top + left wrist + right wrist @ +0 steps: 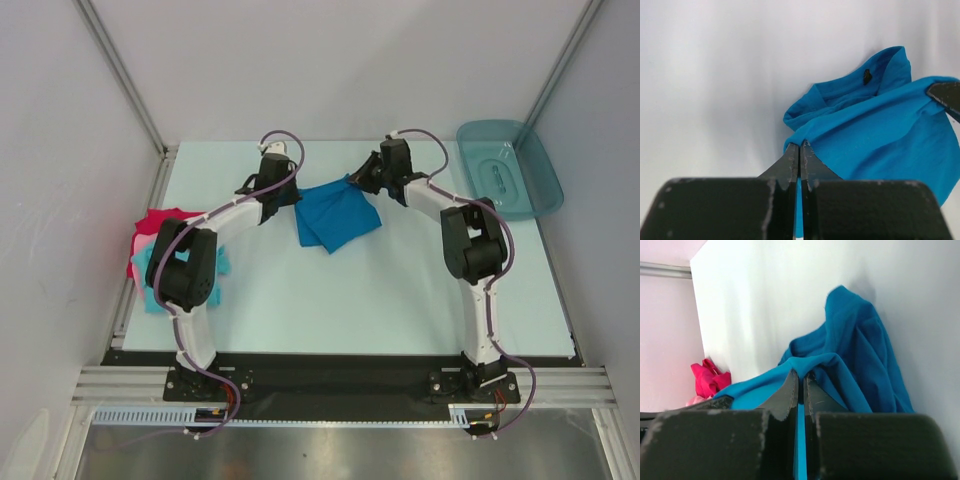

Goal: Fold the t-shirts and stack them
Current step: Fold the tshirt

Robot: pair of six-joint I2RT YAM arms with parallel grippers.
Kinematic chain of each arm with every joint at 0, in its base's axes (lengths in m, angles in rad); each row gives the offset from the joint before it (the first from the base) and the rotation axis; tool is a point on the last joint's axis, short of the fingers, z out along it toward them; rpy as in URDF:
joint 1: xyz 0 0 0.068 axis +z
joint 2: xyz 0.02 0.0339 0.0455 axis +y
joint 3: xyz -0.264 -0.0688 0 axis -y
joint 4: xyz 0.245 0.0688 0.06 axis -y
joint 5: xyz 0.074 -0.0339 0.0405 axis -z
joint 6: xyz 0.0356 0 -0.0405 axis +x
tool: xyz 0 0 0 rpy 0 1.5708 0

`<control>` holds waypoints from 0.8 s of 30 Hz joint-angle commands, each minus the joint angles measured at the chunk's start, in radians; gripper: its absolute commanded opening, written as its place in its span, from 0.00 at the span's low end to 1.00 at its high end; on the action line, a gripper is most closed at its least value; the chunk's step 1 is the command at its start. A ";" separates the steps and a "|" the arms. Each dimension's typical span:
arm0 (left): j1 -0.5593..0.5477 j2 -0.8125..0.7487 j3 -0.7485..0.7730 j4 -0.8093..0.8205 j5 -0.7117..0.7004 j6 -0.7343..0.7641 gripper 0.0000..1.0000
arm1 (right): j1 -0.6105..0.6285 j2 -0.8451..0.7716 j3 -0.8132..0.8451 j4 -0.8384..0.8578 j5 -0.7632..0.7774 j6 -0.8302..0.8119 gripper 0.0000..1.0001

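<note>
Because both arms reach from their bases at the near edge toward the far middle of the worktop, the near-left side only holds what waits. That is a heap at the left edge, with the turquoise shirt nearest, the pink shirt behind it and the red shirt farthest, partly hidden by the left arm's elbow. Farther in, the blue shirt is strung between the two arms, bunched in loose folds rather than lying flat. The left end effector is closed on a pinch of cloth at the shirt's left far corner, and the right end effector is closed on the blue cloth at its right far corner. The step in hand looks like spreading this shirt for its fold. To do that well, the two grips should draw apart evenly, at the same height, until the edge between them runs straight without sag. The cloth can then be laid down smoothly so the body lands flat and uncreased. Soft cloth held by so thin a pinch may slip if pulled hard, so the pull wants to be gentle. At the far right the teal tray stands well apart and plays no part here.
</note>
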 commanded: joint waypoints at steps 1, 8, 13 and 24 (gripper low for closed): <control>0.013 0.007 0.043 0.005 -0.032 0.032 0.00 | 0.003 0.035 0.086 -0.007 0.016 -0.030 0.00; 0.021 0.025 0.049 0.008 -0.027 0.032 0.01 | 0.007 0.090 0.071 0.034 0.009 -0.023 0.51; 0.022 0.030 0.047 0.008 -0.030 0.029 0.34 | -0.011 0.121 0.048 0.182 -0.066 -0.010 0.67; 0.022 -0.056 -0.016 0.001 -0.026 -0.006 0.99 | -0.034 -0.058 -0.039 0.312 -0.113 -0.020 0.68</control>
